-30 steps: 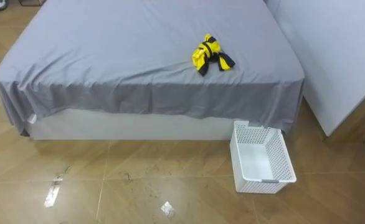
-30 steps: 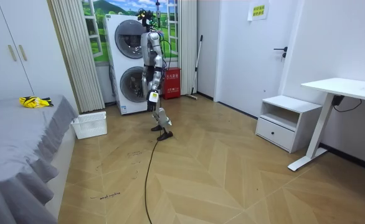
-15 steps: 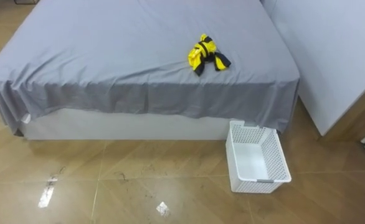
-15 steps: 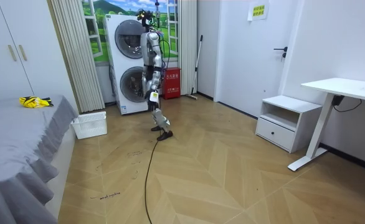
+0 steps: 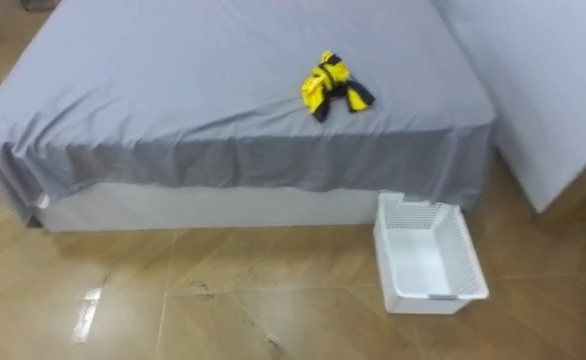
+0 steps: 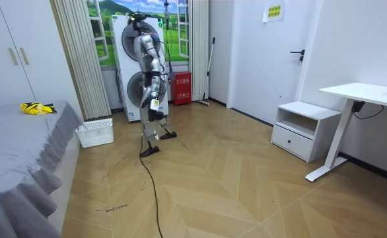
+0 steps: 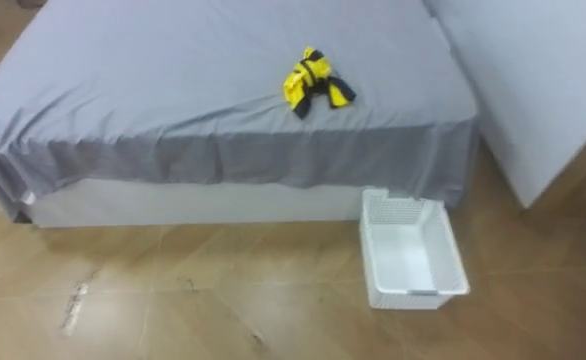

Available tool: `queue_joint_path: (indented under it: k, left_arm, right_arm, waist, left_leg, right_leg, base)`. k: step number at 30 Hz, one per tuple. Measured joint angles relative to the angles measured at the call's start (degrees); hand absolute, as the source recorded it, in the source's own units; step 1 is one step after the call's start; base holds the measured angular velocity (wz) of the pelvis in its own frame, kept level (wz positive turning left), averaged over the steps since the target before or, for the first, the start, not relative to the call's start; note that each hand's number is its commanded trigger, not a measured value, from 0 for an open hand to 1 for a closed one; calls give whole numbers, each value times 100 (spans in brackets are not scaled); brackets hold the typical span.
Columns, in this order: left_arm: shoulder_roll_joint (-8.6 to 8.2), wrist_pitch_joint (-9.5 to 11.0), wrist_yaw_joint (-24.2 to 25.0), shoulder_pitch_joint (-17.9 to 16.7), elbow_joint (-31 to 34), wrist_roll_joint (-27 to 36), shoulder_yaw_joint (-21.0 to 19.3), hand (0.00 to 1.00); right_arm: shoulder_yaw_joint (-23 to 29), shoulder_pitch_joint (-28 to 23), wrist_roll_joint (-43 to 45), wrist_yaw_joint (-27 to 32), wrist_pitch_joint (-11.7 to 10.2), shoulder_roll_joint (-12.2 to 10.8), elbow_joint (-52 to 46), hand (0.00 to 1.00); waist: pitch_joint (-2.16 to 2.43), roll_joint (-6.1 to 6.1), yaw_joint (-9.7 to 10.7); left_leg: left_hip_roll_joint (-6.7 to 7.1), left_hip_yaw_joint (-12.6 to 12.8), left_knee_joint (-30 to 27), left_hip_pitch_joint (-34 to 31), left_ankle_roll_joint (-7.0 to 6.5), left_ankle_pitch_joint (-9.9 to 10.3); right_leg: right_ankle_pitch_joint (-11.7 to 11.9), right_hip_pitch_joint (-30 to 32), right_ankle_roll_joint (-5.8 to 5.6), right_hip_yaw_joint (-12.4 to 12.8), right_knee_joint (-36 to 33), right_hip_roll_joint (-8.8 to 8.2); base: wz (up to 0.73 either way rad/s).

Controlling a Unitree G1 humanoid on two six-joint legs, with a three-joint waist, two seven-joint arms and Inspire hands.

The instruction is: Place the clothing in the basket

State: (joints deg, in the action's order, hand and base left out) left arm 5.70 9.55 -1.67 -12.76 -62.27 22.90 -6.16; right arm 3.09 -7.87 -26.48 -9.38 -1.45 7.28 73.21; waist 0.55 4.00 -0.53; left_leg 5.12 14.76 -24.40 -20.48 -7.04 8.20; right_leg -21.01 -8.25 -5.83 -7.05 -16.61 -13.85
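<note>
Grey-sheeted bed point(image 5: 173, 90) is taking up the left and middle of the eye views, with its sheet hanging over the near edge. The clothes point(image 5: 335, 86), a crumpled yellow-and-black bundle, are lying on the bed toward its right side, a little back from the near edge and not in the basket. The white slotted basket point(image 5: 432, 298) is sitting on the wood floor point(image 5: 223, 300) just beside the bed's near right corner, well apart from the clothes, with nothing showing inside. A white panel point(image 5: 558, 90) is running along the far right. In the room view the bed is sitting at the left with the clothes point(image 6: 37, 107) on top, and the basket point(image 6: 96, 133) is standing at the bed's far end by the curtain point(image 6: 81, 53). The robot is standing right of the basket with feet apart, in front of the stacked washing machines point(image 6: 129, 73). Its left hand point(image 6: 155, 106) is hanging by the hip, touching nothing. It's too small to read, so I cannot tell how its fingers are. A nightstand point(image 6: 299, 129) and a white desk point(image 6: 365, 96) are standing at the right.
</note>
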Motion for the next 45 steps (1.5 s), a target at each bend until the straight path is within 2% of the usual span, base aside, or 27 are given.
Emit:
queue_joint_path:
  k: [2, 4, 5, 6, 7, 8, 9, 11, 12, 13, 14, 15, 16, 17, 18, 20, 21, 22, 24, 26, 28, 30, 32, 33, 35, 41, 45]
  left_arm:
    - [16, -5, -11, 1, -129, -16, 98, 0]
    - [25, -4, -53, 9, -198, -304, 275, 0]
    - [30, -4, -62, 78, -179, -404, 307, 0]
    - [23, -2, -82, 131, -162, -621, 313, 0]
    - [14, -2, -118, 234, -156, -761, 317, 0]
    - [16, -2, -129, 296, -153, -789, 334, 0]
    - [45, 0, -145, 424, -96, -817, 423, 0]
    - [62, 15, -147, 598, 49, -848, 553, 0]
    - [88, 31, -141, 704, 4, -844, 736, 0]
    - [65, 28, -112, 779, -23, -851, 909, 0]
    - [44, 28, -96, 778, -17, -848, 967, 0]
    - [24, 28, -26, 772, -1, -879, 1077, 0]
    - [26, 26, 8, 700, 10, -890, 1096, 0]
    - [27, 23, 8, 656, 18, -889, 1092, 0]
    - [27, 3, 12, 558, 58, -891, 1054, 0]
    - [37, -45, 41, 359, 66, -891, 893, 0]
    - [53, -44, 67, 203, 61, -881, 762, 0]
    - [55, -44, 63, 47, 69, -861, 674, 0]
    - [52, -39, 66, -63, 77, -810, 646, 0]
    - [53, -29, 61, -53, 84, -645, 639, 0]
    - [43, -12, 60, -25, 190, -544, 660, 0]
    - [22, -1, 67, 3, 256, -555, 667, 0]
    - [39, 34, 110, 26, 264, -558, 683, 0]
    - [57, 61, 124, 6, 255, -558, 678, 0]
    - [59, 82, 140, 66, 155, -546, 714, 0]
    - [68, 45, 252, 102, 40, -511, 974, 0]
    - [75, 0, 284, 242, 26, -708, 993, 0]
  right_arm:
    - [6, -3, -2, 12, -60, -29, -112, 0]
    - [-4, -23, -10, 42, -156, -31, -408, 0]
    - [-4, -25, -10, 51, -171, -32, -484, 0]
    - [-20, 21, -23, 48, -167, -31, -687, 0]
    - [-19, 41, -44, 43, -166, -33, -890, 0]
    - [-21, 63, -44, 43, -161, -37, -998, 0]
    - [-58, 134, -51, 50, -155, -40, -1214, 0]
    - [-69, 221, -20, 51, -146, -49, -1526, 0]
    - [-68, 263, -26, 54, -149, -56, -1725, 0]
    - [-72, 352, -48, 49, -205, -51, -1810, 0]
    - [-72, 391, -63, 59, -239, -52, -1810, 0]
    - [-76, 456, -68, 72, -277, -57, -1835, 0]
    - [-79, 519, -72, 120, -280, -88, -1959, 0]
    - [-89, 523, -74, 139, -282, -104, -2096, 0]
    - [-135, 521, -76, 177, -285, -104, -2443, 0]
    - [-186, 528, -76, 212, -402, -116, -2742, 0]
    - [-198, 526, -75, 239, -408, -119, -2842, 0]
    - [-256, 494, -76, 314, -430, -103, -2971, 0]
    - [-301, 470, -77, 393, -540, -92, -3129, 0]
    - [-308, 479, -115, 449, -667, -88, -3174, 0]
    - [-309, 475, -141, 586, -675, -74, -3200, 0]
    - [-309, 448, -131, 705, -657, -39, -3314, 0]
    - [-313, 424, -114, 802, -653, 7, -3546, 0]
    - [-309, 425, -56, 799, -654, 8, -3644, 0]
    - [-309, 418, -38, 803, -668, 73, -3761, 0]
    - [-486, 465, -10, 856, -734, 155, -4056, 0]
    - [-648, 798, 158, 850, -733, 137, -3935, 0]
  waist:
    - [-62, 4, -15]
    - [-95, -71, 9]
    - [-85, -166, 18]
    - [-83, -109, -35]
    - [-110, -229, -19]
    - [-128, -257, -19]
    - [-156, -278, -67]
    - [-193, -315, -24]
    - [-193, -317, -1]
    - [-196, -354, 19]
    - [-183, -379, 23]
    - [-138, -408, 20]
    - [-74, -432, -32]
    - [-33, -445, -100]
    - [-35, -593, -154]
    - [-66, -708, -118]
    - [-68, -706, -123]
    - [-70, -691, -99]
    - [-92, -607, -4]
    - [-152, -488, 35]
    - [-147, -429, 8]
    - [-132, -404, 0]
    - [-75, -444, -13]
    - [-7, -376, -5]
    - [-8, -295, 27]
    - [-26, -295, 20]
    - [-82, -329, 14]
  left_leg:
    - [31, 35, 6, 448, -35, 304]
    - [136, -92, 560, 1225, -73, 463]
    - [157, -113, 700, 1403, -81, 485]
    - [141, -129, 946, 1717, -75, 508]
    - [53, -205, 1091, 1946, -50, 543]
    - [-8, -259, 1127, 2034, -33, 558]
    - [-154, -282, 1208, 2171, 15, 612]
    - [-314, -436, 1291, 2357, 101, 677]
    - [-375, -543, 1413, 2545, 162, 712]
    - [-441, -552, 1560, 2802, 241, 778]
    - [-480, -556, 1621, 2938, 285, 811]
    - [-546, -560, 1635, 3154, 409, 904]
    - [-652, -546, 1592, 3258, 574, 1013]
    - [-719, -541, 1531, 3276, 663, 1064]
    - [-931, -539, 1312, 3279, 848, 1170]
    - [-1145, -501, 629, 3201, 933, 1175]
    - [-1293, -463, -135, 3031, 1138, 1040]
    - [-1426, -452, -905, 2832, 1228, 701]
    - [-1550, -464, -1725, 2451, 1169, 557]
    - [-1537, -454, -1813, 2099, 1052, 668]
    - [-1392, -456, -1239, 1678, 1061, 933]
    - [-1212, -583, -502, 1406, 1048, 958]
    - [-1125, -587, 124, 1180, 798, 664]
    - [-1021, -610, 433, 1339, 774, 578]
    - [-921, -552, 729, 1575, 748, 478]
    - [-804, -543, 1021, 1665, 703, 439]
    - [-725, -557, 1101, 1364, 643, 306]
  right_leg:
    - [312, 102, -16, 84, -919, -96]
    - [1272, 547, 108, 119, -2491, -214]
    - [1390, 707, 143, 127, -2872, -243]
    - [1127, 1102, 191, 91, -3457, -190]
    - [764, 1479, 329, -78, -3633, -26]
    - [605, 1674, 374, -139, -3568, 126]
    - [398, 2160, 454, -216, -3272, 457]
    - [375, 2653, 491, -332, -2096, 873]
    - [625, 2790, 599, -325, -1118, 1078]
    - [1221, 2844, 683, -386, -320, 1194]
    - [1492, 2820, 717, -454, -55, 1224]
    - [2019, 2772, 876, -557, 268, 1247]
    - [2308, 2733, 1039, -553, 252, 1378]
    - [2303, 2701, 1051, -558, 174, 1449]
    - [2201, 2629, 1188, -633, -19, 1625]
    - [1876, 2421, 1262, -766, -177, 1784]
    - [1684, 2201, 1307, -770, -200, 1848]
    - [1537, 1903, 1340, -744, -92, 1890]
    - [1454, 1463, 1352, -697, 199, 1899]
    - [1444, 1070, 1354, -687, 536, 1887]
    - [1400, 789, 1321, -555, 760, 1873]
    - [1374, 765, 1291, -375, 788, 1841]
    - [1336, 857, 1230, -165, 752, 1825]
    - [1307, 942, 1173, -84, 700, 1771]
    - [1298, 930, 1155, -27, 691, 1707]
    - [1246, 1034, 1064, -141, 698, 1615]
    - [1259, 1310, 1045, -206, 670, 1538]
  base:
    - [-20]
    - [0]
    - [-9]
    - [-10]
    - [0]
    - [9]
    - [17]
    - [31]
    - [46]
    - [46]
    - [44]
    - [25]
    - [7]
    - [-27]
    - [-24]
    - [-8]
    - [-5]
    - [0]
    - [19]
    - [17]
    - [-17]
    - [-47]
    - [-57]
    - [-45]
    - [-27]
    - [-4]
    - [4]
